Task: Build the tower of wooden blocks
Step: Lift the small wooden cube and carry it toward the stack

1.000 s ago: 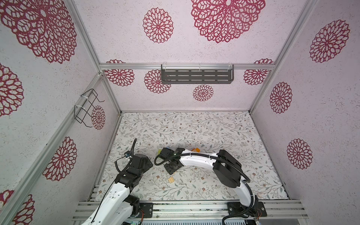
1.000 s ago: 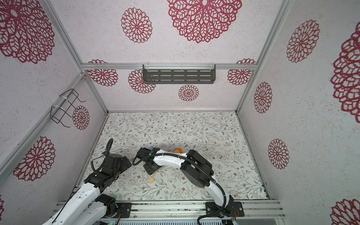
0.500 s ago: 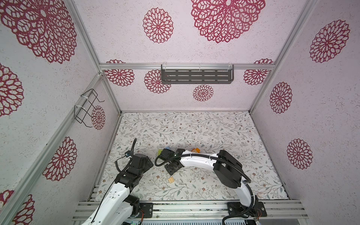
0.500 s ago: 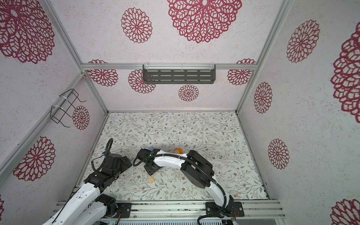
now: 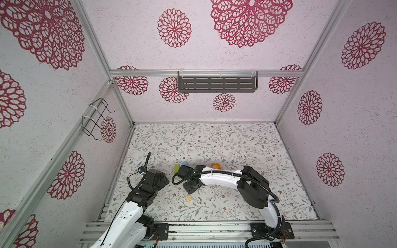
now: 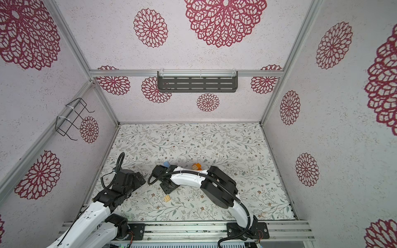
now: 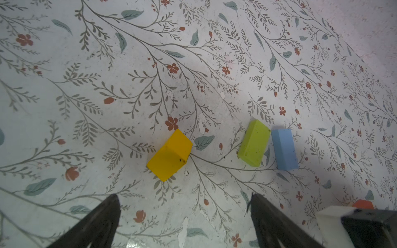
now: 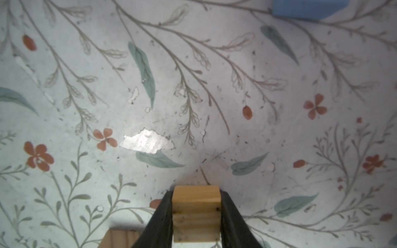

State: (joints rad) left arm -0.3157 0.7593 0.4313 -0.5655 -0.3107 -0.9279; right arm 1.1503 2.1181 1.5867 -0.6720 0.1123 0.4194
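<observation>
Down at the floral-patterned tabletop (image 8: 193, 85), the right gripper (image 8: 196, 194) pinches a plain tan wood block (image 8: 196, 216) between both fingers (snug fit). Left gripper (image 7: 183, 196) hangs spread wide over a yellow rectangular wood block (image 7: 169, 154); a lime-green wood block (image 7: 254, 143) and a light-blue wood block (image 7: 284, 149) lie side by side nearby.

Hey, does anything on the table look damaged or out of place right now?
Yes. The floral table cover is damaged: a ragged patch has peeled away, showing a shiny bare surface, near the tan block in the right tool. Smaller chips dot it near the yellow block.
</observation>
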